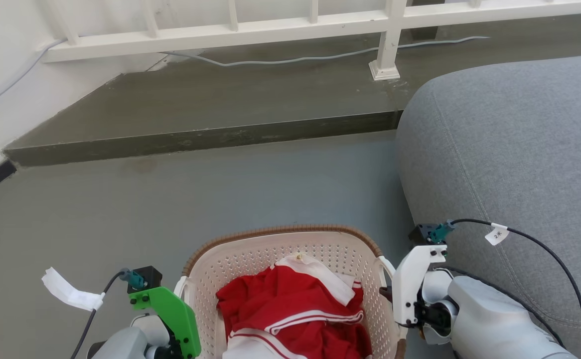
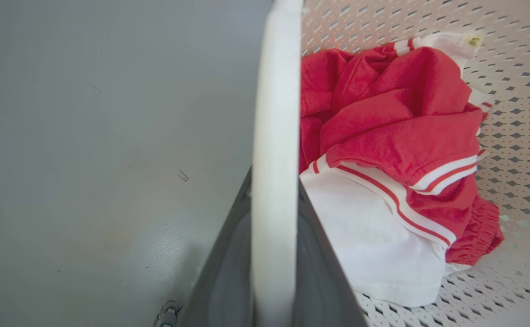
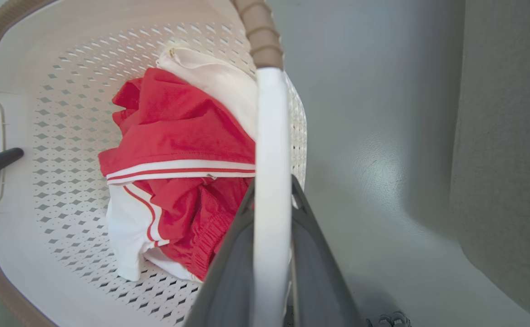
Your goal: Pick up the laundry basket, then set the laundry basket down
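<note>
Now my left gripper (image 2: 274, 195) and right gripper (image 3: 272, 190) clamp white handles (image 2: 276, 91) of the cream perforated plastic laundry basket (image 1: 280, 231); level lift likely next.

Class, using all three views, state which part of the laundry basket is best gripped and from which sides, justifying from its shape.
Grip the thin white bars: the left handle and right handle, approaching from outside each side. The laundry basket is too wide for one grasp, and paired holds balance the clothes. The left end effector and right end effector straddle them so.
</note>
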